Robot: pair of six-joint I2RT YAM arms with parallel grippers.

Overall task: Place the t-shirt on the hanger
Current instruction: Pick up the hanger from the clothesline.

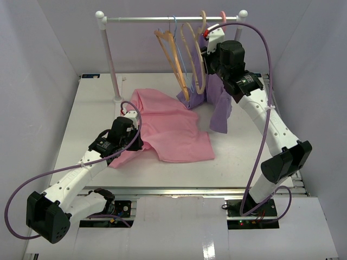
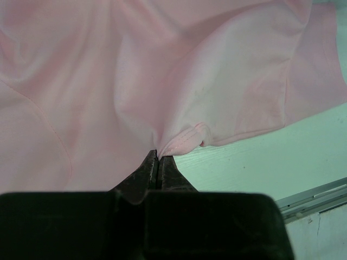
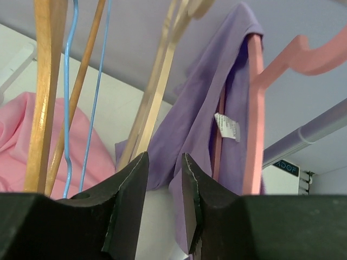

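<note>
The light pink t-shirt [image 1: 173, 127] lies crumpled on the white table. My left gripper [image 1: 140, 144] is at its near left edge. In the left wrist view this gripper [image 2: 158, 156] is shut, its tips pinching a rolled hem of the t-shirt [image 2: 184, 142]. The beige hanger [image 1: 203, 76] hangs by its hook on the rail. My right gripper [image 1: 205, 50] is raised beside it. In the right wrist view this gripper [image 3: 165, 160] is open and empty, and the beige hanger [image 3: 157, 103] hangs just beyond its left fingertip.
On the rail [image 1: 173, 19] also hang an orange hanger [image 1: 172, 62], a thin blue wire hanger [image 3: 68, 108], and a pink hanger [image 3: 255, 108] carrying a purple shirt [image 1: 219, 103]. The rack post [image 1: 111, 59] stands at the back left. Grey walls surround the table.
</note>
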